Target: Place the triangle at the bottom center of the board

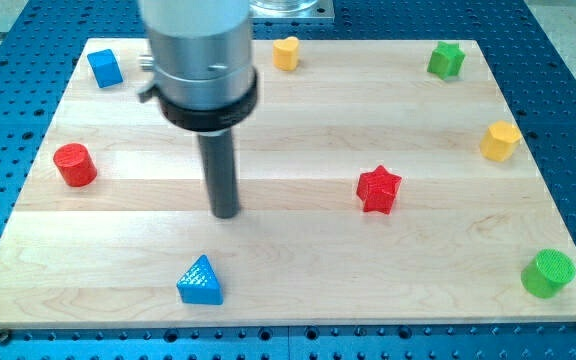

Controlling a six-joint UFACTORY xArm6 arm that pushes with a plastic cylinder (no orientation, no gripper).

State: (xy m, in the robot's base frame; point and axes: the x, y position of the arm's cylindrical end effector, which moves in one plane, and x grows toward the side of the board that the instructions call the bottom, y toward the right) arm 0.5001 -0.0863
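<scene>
My tip [226, 212] — over bare board beyond blue triangle [200, 281]

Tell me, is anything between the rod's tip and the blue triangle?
No. In the camera view only bare board lies between my tip and the blue triangle.

Board: pale wooden board [298, 290] on a blue perforated table [568, 90].
Top edge: blue cube [105, 68], yellow block [286, 52], green star [446, 60].
Left: red cylinder [74, 165].
Centre: red star [378, 189].
Right: yellow block [501, 141], green cylinder [548, 272].
Bottom: blue triangle [200, 281].
</scene>
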